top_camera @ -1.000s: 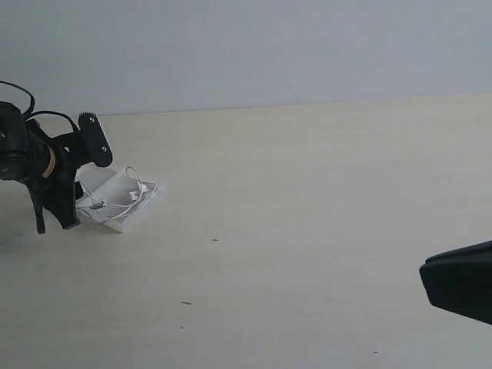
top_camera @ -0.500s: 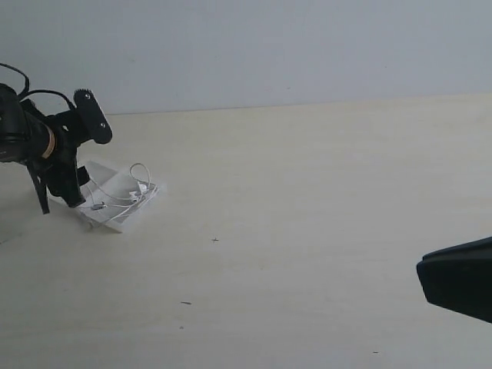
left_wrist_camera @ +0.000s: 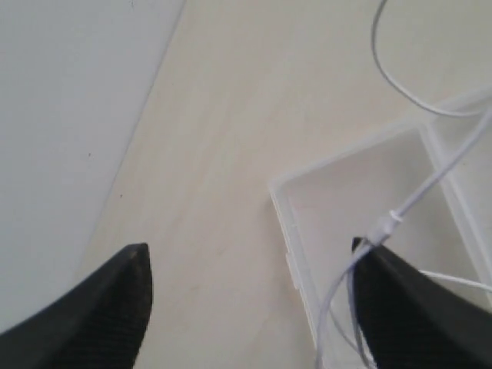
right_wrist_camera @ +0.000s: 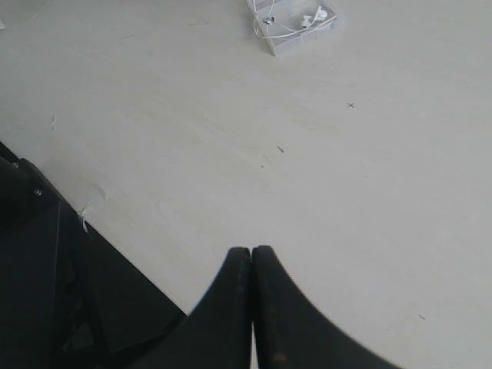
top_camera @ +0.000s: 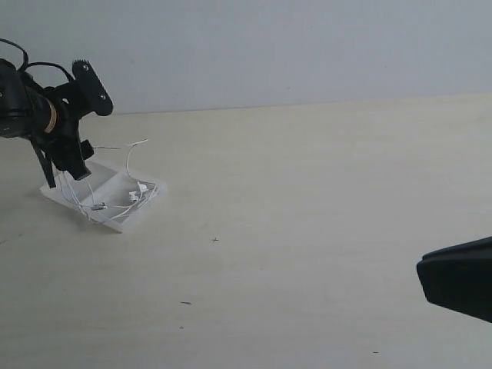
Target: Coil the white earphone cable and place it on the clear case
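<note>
Loose, uneven loops of the white earphone cable (top_camera: 138, 192) lie on the clear case (top_camera: 108, 183). The case sits opened flat on the pale table (top_camera: 307, 192), at about nine o'clock in the exterior view. We see the two earbuds lying together on the half of the case toward three o'clock. A small grey bar sits near the case's six o'clock edge. One thin loop arcs up off the plastic toward twelve o'clock.

The left gripper (top_camera: 65, 178) hangs tilted over the case's ten o'clock end, its two black fingers spread wide apart with nothing clamped between them. In the left wrist view, a strand with a small joint drapes across the tip of one finger (left_wrist_camera: 415, 307) and touches it. In the exterior view, thin strands rise from the case toward that finger. The right gripper (right_wrist_camera: 251, 261) is held high at four o'clock, well apart from the case, its fingers pressed together and empty.

In the exterior view the frame edge cuts the right arm down to a dark block. The left gripper hides the case's nine o'clock end there. We cannot tell whether the strand is hooked on the finger or merely resting against it.
</note>
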Tool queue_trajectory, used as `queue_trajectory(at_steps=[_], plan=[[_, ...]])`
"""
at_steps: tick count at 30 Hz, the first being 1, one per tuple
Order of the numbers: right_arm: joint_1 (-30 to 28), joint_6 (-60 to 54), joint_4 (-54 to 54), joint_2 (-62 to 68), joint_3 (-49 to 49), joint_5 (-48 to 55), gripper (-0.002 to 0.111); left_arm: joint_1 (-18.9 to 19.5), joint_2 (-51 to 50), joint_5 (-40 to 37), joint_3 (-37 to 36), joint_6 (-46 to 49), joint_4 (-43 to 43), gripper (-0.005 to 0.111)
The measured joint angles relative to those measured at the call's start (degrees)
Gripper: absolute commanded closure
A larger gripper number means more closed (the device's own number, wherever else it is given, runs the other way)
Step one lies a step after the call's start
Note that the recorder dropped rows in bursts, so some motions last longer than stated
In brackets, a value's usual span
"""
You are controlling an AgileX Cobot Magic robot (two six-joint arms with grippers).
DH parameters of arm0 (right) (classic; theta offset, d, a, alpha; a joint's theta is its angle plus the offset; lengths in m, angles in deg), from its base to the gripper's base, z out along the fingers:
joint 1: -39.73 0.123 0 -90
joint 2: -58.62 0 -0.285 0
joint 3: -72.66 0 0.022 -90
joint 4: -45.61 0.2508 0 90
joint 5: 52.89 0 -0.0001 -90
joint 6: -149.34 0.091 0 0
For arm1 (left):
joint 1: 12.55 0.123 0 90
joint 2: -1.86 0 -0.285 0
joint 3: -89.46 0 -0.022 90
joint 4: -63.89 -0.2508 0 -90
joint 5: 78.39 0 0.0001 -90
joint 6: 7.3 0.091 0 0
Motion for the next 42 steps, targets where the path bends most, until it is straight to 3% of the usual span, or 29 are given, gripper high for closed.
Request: queue_trajectory(at_steps=[4, 10, 17, 21, 27, 29, 34, 38, 42], plan=[[0.0, -0.1, -0.2, 0.0, 0.0, 0.0, 0.108, 0.0, 0.0, -0.5, 0.0, 1.3, 0.0, 0.039], [0.0, -0.1, -0.4, 0.0, 0.0, -0.1, 0.108, 0.0, 0.0, -3.4, 0.0, 2.8, 1.1, 0.054], [0.0, -0.1, -1.0, 0.0, 0.0, -0.9, 0.108, 0.0, 0.0, -7.7, 0.0, 16.5, 15.7, 0.054], [0.0, -0.1, -1.0, 0.0, 0.0, -1.2, 0.108, 0.0, 0.0, -7.8, 0.0, 19.1, 20.8, 0.054], [0.0, -0.1, -1.0, 0.0, 0.0, -1.4, 0.108, 0.0, 0.0, -7.6, 0.0, 20.3, 25.4, 0.067], [0.0, -0.1, -1.0, 0.0, 0.0, -1.4, 0.108, 0.0, 0.0, -7.0, 0.0, 21.2, 26.4, 0.062], [0.0, -0.1, -1.0, 0.0, 0.0, -1.4, 0.108, 0.0, 0.0, -6.8, 0.0, 22.6, 27.1, 0.032], [0.0, -0.1, -1.0, 0.0, 0.0, -1.4, 0.108, 0.0, 0.0, -6.9, 0.0, 22.9, 28.9, 0.046], [0.0, -0.1, -1.0, 0.0, 0.0, -1.4, 0.108, 0.0, 0.0, -9.5, 0.0, 26.9, 36.5, 0.048]])
